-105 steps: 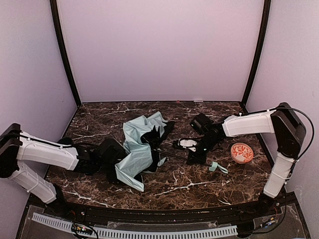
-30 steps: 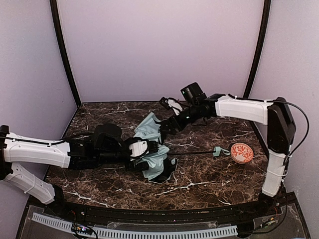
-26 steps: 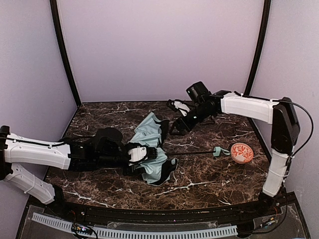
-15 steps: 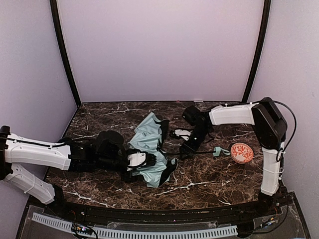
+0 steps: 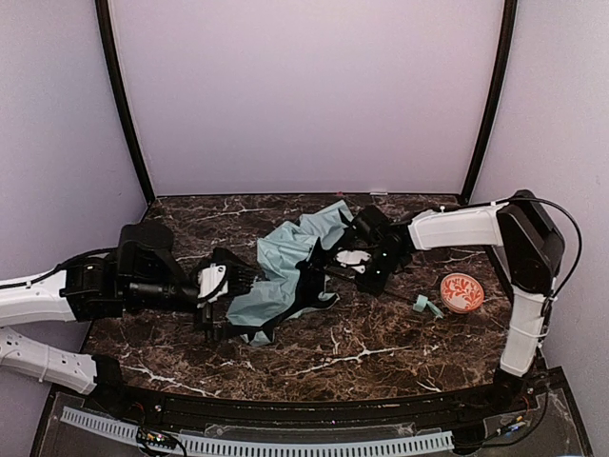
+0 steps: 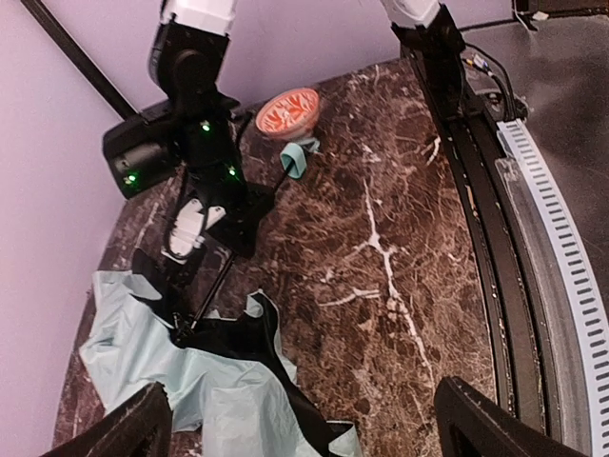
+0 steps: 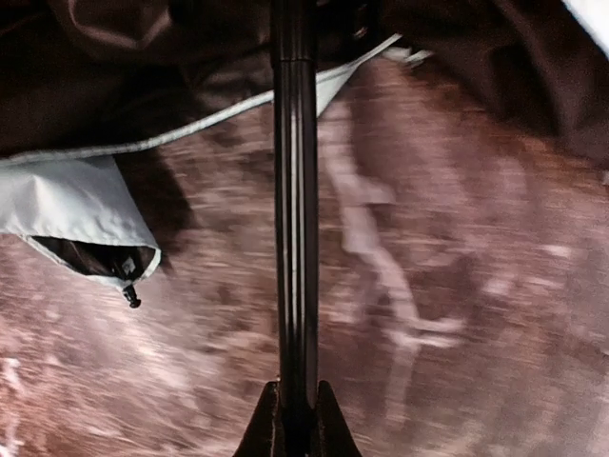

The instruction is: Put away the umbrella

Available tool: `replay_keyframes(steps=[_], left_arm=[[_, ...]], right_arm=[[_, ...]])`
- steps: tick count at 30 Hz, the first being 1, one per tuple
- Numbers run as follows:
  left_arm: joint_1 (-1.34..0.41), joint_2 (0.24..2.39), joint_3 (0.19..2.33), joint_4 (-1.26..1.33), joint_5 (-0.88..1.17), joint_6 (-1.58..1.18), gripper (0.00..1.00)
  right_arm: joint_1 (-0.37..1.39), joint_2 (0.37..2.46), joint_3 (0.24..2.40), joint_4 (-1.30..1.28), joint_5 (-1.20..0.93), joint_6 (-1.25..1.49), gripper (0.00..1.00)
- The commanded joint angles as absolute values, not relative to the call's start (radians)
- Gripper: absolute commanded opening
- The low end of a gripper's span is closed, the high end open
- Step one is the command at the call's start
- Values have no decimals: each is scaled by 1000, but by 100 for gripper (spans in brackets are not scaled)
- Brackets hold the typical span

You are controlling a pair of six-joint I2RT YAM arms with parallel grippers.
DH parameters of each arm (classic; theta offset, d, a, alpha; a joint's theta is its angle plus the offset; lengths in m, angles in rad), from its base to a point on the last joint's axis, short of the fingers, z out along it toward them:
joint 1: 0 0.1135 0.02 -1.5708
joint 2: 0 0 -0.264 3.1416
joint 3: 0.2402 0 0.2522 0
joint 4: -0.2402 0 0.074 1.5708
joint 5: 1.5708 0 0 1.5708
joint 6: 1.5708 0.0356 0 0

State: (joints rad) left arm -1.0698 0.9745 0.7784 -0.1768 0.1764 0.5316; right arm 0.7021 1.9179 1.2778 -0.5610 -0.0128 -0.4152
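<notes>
On the left I see my left tool (image 5: 238, 303) high over the dark marble table (image 5: 381, 352), at the near left edge of the umbrella (image 5: 285, 271). In the left wrist view the left tool (image 6: 303, 395) stands wide open; its two fingers (image 6: 143, 428) are far apart and grip nothing. The mint fabric (image 6: 143, 362) with its black lining lies crumpled ahead of them, but I cannot tell if they touch it.

The umbrella lies in the middle of the table, a loose heap with the mint side mostly up and some black lining showing at the edges. Its thin black shaft (image 7: 295, 190) goes out from the heap toward the right.

The right tool (image 5: 364, 271) is just beside the right edge of the fabric. In the right wrist view the right tool (image 7: 297, 419) is closed on the shaft, one finger on each side, and the shaft runs straight away from it into the dark folds.

Further right the small mint handle (image 5: 423, 305) rests on the table. Near it, but apart, sits a round orange-red thing (image 5: 461, 292) with a white pattern.
</notes>
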Motion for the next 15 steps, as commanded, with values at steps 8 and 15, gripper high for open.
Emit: replay_keyframes(steps=[8, 15], left_arm=[[-1071, 930, 745, -55, -86, 530, 97], [-1061, 948, 683, 68, -139, 525, 96]], right_arm=[[590, 1756, 1442, 48, 672, -751, 0], [583, 1766, 1509, 626, 981, -1276, 0]])
